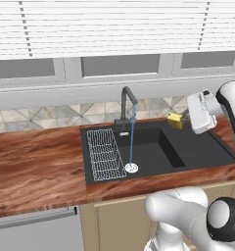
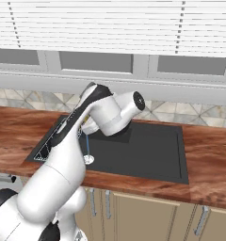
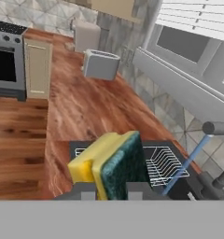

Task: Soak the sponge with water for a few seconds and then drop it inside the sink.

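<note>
My gripper [image 1: 183,117] is shut on the sponge [image 1: 176,120], a small yellow block with a dark green scouring layer. It hangs over the back right part of the black sink [image 1: 198,152]. The water [image 1: 132,139] falls in a thin blue stream from the dark faucet [image 1: 126,103] to the round drain [image 1: 131,168], well to the left of the sponge and apart from it. In the hand view the sponge [image 3: 111,163] sits upright between the fingertips [image 3: 86,191], and the water [image 3: 184,165] slants past on its right.
A white wire rack [image 1: 105,152] lies in the sink's left part. Wooden counter [image 1: 36,162] surrounds the basin, with a tiled wall and window behind. Farther along the counter stand a toaster [image 3: 101,64] and a stove [image 3: 6,65].
</note>
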